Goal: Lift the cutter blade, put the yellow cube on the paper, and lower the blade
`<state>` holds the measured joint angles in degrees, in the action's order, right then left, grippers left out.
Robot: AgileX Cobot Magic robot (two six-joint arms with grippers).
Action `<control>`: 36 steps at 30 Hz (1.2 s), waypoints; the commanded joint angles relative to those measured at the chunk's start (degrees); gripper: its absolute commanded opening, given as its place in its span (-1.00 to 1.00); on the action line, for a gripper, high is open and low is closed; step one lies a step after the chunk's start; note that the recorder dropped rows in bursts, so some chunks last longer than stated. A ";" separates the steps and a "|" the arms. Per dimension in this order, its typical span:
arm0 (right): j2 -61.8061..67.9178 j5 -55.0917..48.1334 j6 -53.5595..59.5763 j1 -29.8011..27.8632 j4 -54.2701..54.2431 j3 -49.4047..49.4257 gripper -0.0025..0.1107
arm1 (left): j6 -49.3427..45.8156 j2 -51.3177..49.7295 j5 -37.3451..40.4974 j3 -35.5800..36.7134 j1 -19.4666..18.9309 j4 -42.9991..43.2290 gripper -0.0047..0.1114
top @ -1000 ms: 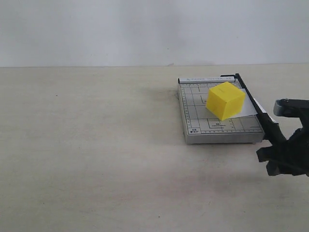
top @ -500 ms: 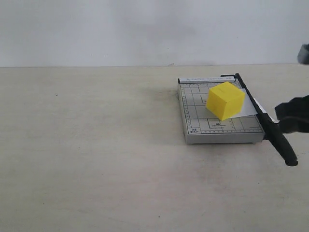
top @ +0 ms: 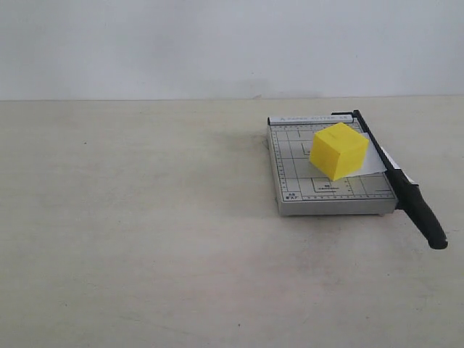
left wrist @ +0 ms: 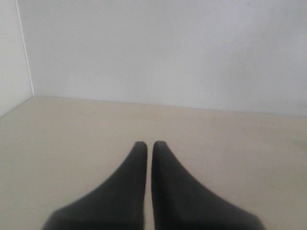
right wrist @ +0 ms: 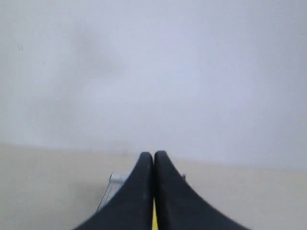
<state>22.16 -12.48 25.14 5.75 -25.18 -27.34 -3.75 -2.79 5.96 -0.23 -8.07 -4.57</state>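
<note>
The yellow cube rests on the white paper, which lies on the grey gridded cutter board at the right of the exterior view. The black cutter blade lies down along the board's right edge, its thick handle sticking out past the front. Neither arm shows in the exterior view. My left gripper is shut with nothing in it, above bare tabletop. My right gripper is shut and empty; a sliver of the yellow cube and a corner of the board show behind its fingers.
A pale beige tabletop stretches left of the board, backed by a plain white wall. A side wall edge shows in the left wrist view.
My right arm has withdrawn from beside the blade handle, up and out of the exterior view, and its fingers have shut. Cube, paper and blade have not moved.
</note>
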 commanded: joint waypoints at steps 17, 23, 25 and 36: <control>-19.35 3.17 3.84 -0.03 2.81 27.34 -0.96 | 0.46 2.79 3.58 0.23 0.34 0.14 -0.84; -22.16 -7.13 -26.08 -1.06 29.62 27.34 -0.96 | 0.46 2.79 3.08 0.23 0.34 0.14 -0.84; -22.16 -6.89 -19.44 -2.23 28.55 27.34 -0.96 | 0.46 2.79 8.74 0.23 0.34 0.14 -0.84; -22.16 -7.41 -16.20 -3.40 19.48 27.34 -0.96 | 0.36 2.79 13.41 0.23 0.34 0.14 -0.84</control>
<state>0.37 -20.10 8.66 2.65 -5.35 0.03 -3.75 -0.22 19.42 -0.20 -8.07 -4.47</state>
